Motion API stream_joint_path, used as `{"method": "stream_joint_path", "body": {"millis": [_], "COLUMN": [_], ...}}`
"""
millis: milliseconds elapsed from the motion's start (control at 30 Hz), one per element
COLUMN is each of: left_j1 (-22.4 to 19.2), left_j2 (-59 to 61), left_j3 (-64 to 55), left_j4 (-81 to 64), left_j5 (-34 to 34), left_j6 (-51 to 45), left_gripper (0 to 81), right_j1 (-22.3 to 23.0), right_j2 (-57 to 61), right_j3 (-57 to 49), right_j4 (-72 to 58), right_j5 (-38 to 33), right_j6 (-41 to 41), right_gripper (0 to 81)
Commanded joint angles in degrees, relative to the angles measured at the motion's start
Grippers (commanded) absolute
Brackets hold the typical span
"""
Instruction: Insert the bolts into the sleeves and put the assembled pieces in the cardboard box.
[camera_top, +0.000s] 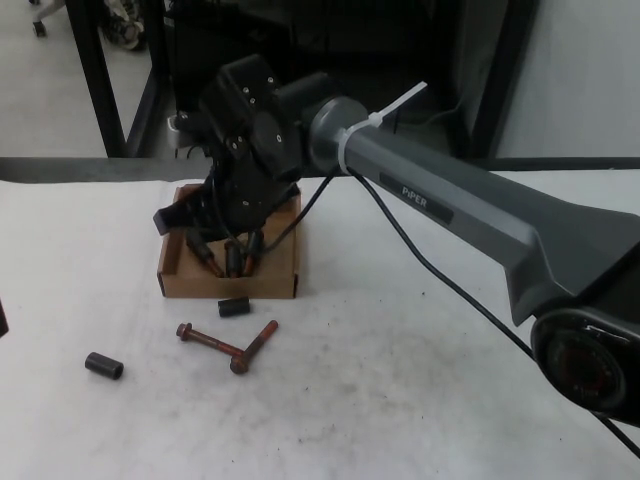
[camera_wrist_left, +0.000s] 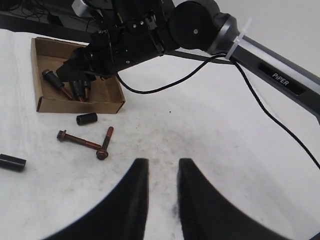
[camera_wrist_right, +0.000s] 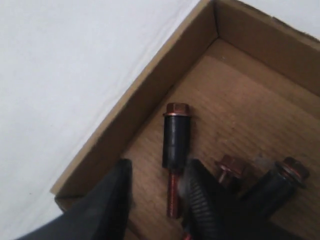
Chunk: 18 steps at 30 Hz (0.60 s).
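While the fingers (camera_wrist_right: 106, 202) gape, the sleeved bolt (camera_wrist_right: 175, 142) lies between them.

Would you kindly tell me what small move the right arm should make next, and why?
Probably lift the right gripper straight up out of the cardboard box. Its fingers are open, and the assembled piece lies on the box floor between them, apparently released. Two loose bolts and two sleeves wait on the bench.
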Motion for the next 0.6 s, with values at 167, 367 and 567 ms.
{"method": "stream_joint_path", "body": {"millis": [167, 367, 567], "left_j1": [-0.04, -0.04, -0.04], "left_j2": [-0.31, -0.31, -0.31], "left_j3": [-0.52, 1.58, 4.29], "left_j4": [-0.15, -0.44, -0.35], "left_j5": [0.08, -4.1, -5.59], "left_j6": [0.3, 0.45, 0.09], "left_gripper": [20.3, 20.3, 20.3], "right_j1": [-0.18, -0.04, 1.9], "right_j2": [-8.36, -12.67, -21.18], "right_j3": [-1.8, -1.0, 4.64], "right_j4": [20.44, 35.02, 35.01], "right_j5": [0.0, 0.02, 0.3], "right_j6": [-8.87, -12.29, -11.78], "right_gripper": [34.0, 28.5, 28.5]}}
